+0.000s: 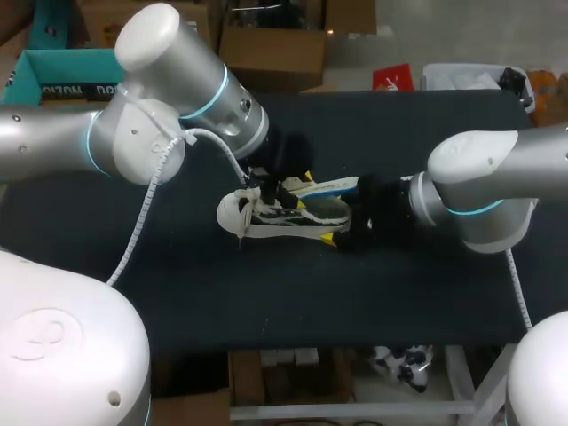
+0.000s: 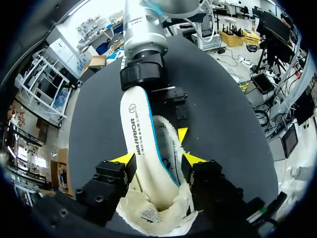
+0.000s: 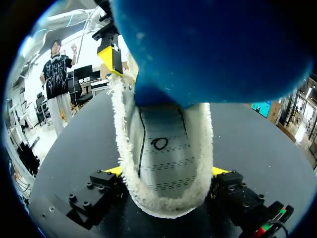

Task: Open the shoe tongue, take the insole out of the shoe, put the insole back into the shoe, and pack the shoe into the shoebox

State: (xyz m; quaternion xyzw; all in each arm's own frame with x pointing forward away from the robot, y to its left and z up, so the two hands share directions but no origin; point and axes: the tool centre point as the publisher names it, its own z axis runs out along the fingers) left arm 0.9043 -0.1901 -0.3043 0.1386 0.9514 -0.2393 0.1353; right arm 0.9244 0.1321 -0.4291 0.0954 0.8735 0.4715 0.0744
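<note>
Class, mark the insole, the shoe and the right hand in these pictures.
insole [image 2: 140,141]: left wrist view, its white upper face.
shoe [image 1: 231,213]: head view, its toe end.
right hand [image 3: 166,171]: right wrist view, midway between its fingertips.

Head camera sits high behind the robot, peering down on the whole black table [image 1: 266,293], with the shoe [image 1: 284,213] at its middle. Left wrist camera rides close, looking along the shoe toward the right arm [image 2: 143,34]. Right wrist camera is closer yet, nose-in at the shoe's opposite end and facing back. All three share the shoe.
</note>
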